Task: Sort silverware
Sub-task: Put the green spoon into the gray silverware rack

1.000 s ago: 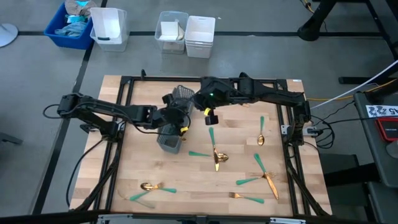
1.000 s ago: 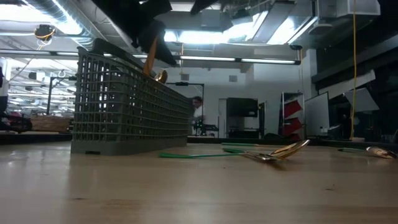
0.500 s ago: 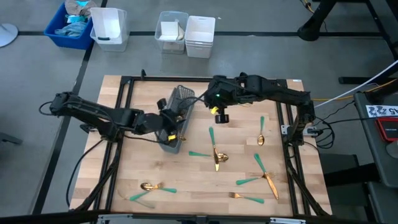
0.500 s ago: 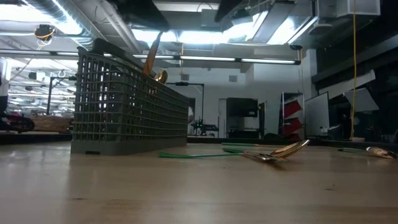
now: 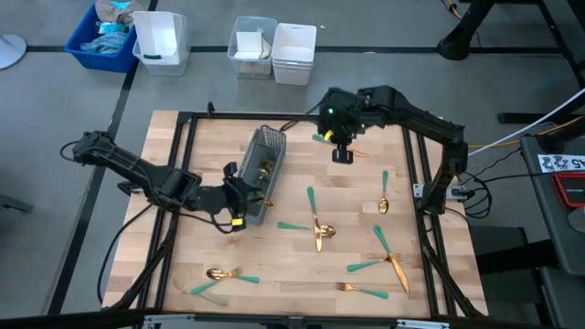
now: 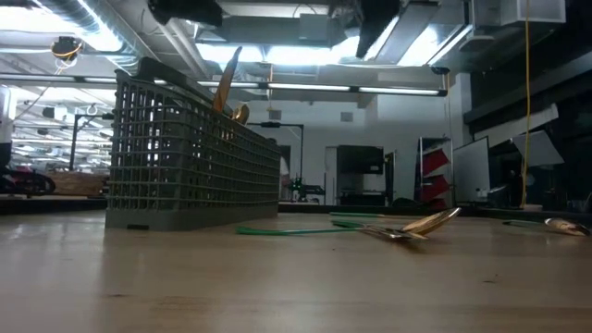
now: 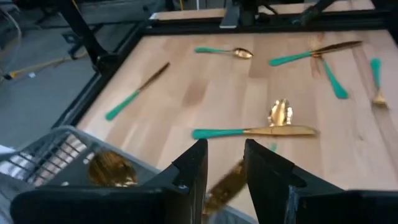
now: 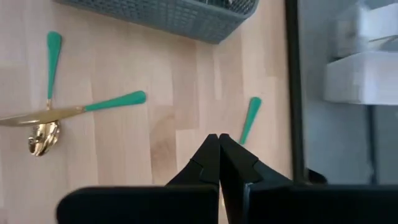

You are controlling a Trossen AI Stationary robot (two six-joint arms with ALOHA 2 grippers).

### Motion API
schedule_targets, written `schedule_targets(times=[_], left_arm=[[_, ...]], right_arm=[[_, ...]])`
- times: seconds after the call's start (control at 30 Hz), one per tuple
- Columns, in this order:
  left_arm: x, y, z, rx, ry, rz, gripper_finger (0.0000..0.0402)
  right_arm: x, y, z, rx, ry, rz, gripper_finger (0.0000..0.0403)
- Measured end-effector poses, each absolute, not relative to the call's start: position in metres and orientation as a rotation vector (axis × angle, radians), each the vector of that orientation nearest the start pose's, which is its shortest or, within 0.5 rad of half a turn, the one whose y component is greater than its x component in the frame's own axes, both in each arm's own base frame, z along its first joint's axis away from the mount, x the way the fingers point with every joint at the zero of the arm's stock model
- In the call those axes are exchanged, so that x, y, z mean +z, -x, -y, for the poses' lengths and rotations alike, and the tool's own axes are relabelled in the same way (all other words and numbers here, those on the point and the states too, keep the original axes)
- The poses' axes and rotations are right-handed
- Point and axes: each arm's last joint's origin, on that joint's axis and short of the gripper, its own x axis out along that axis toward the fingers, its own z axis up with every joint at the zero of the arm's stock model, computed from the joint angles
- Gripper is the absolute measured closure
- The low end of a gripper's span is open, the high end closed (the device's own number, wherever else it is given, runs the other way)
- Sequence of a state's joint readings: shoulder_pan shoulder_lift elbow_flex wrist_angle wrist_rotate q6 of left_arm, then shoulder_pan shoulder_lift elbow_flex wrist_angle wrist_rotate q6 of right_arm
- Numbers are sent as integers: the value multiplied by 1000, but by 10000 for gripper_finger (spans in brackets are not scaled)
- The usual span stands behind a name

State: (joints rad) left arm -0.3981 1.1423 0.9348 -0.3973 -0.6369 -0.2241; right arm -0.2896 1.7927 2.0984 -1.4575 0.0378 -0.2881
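A robotics lab or workshop. Exposed ceiling ducts, strip lights, and storage bins on grey floor beyond the framed wooden table show it.

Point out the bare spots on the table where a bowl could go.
Bare wood lies left of the caddy toward the table edge. The middle and right are crowded with silverware, with more along the front edge.

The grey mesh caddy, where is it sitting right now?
In the high view the grey mesh oblong caddy stands left of the table's centre, slanted, just beyond the left gripper, with loose teal-handled gold silverware to its right.
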Motion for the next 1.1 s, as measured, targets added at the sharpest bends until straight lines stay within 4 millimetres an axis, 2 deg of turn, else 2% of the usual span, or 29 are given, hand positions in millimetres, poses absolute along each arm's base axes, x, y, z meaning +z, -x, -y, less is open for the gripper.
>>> schedule_targets(times=[0.23, 0.47, 0.73, 0.93, 1.1], left_arm=[[299, -221, 83, 270, -46, -505, 306], [297, -221, 81, 295, 0, -511, 306], [298, -228, 62, 378, 29, -500, 306], [307, -244, 33, 474, 8, -406, 306], [308, -254, 4, 540, -147, -413, 299]], right_arm=[[360, -317, 148, -28, -36, -1158, 400], [309, -313, 186, -100, -105, -1133, 400], [279, -310, 199, -158, -97, -1130, 400], [274, -312, 201, -141, -22, -1135, 400], [274, -311, 205, -198, 61, -1174, 400]])
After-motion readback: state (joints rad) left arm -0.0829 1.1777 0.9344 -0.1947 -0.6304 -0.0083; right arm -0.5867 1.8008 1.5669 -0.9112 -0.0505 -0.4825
